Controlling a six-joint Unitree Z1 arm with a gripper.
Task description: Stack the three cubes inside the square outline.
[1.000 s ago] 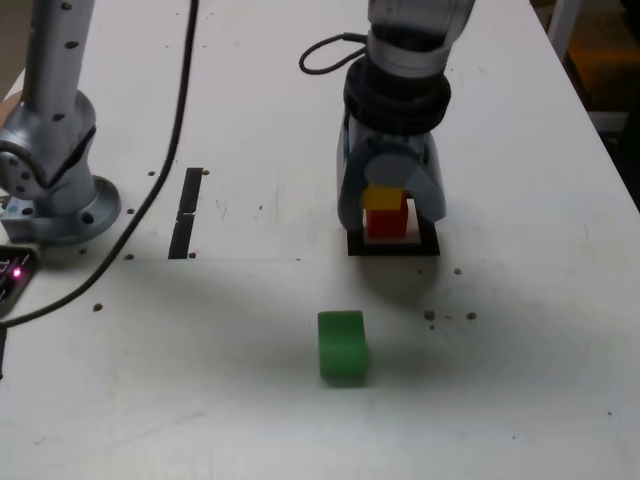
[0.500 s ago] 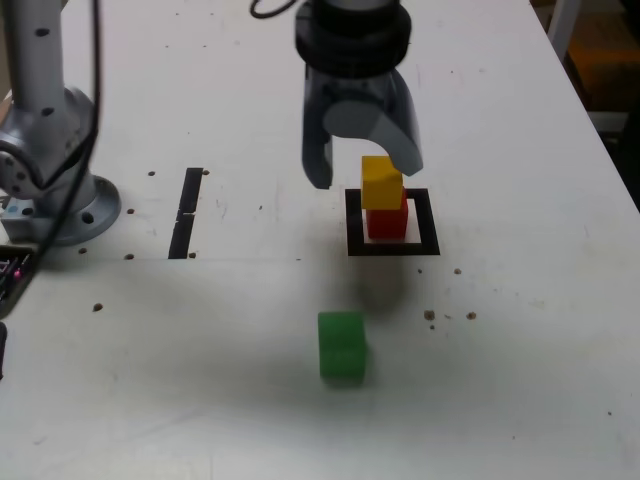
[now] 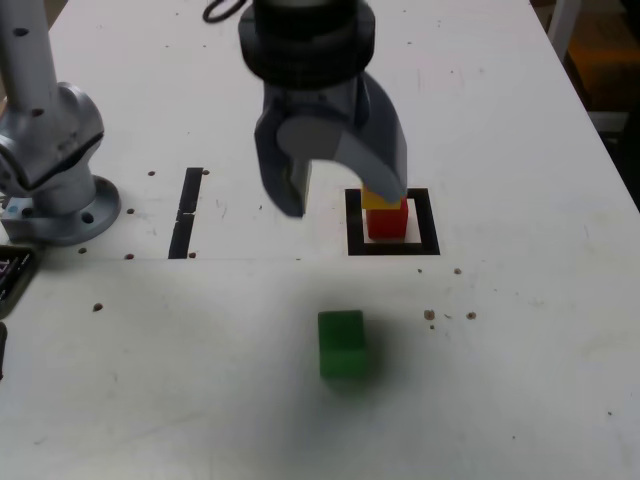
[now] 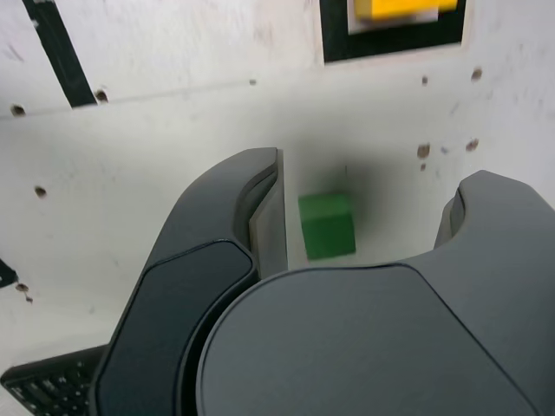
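Jaws wide and empty; the gripper (image 3: 338, 195) hangs pointing down, with the green cube (image 4: 327, 225) sitting below, between the fingers.

Exterior view: high, front-on over table (image 3: 520, 400). Wrist view: close, downward past pincer (image 4: 360, 225). Shared: green cube (image 3: 341, 344).
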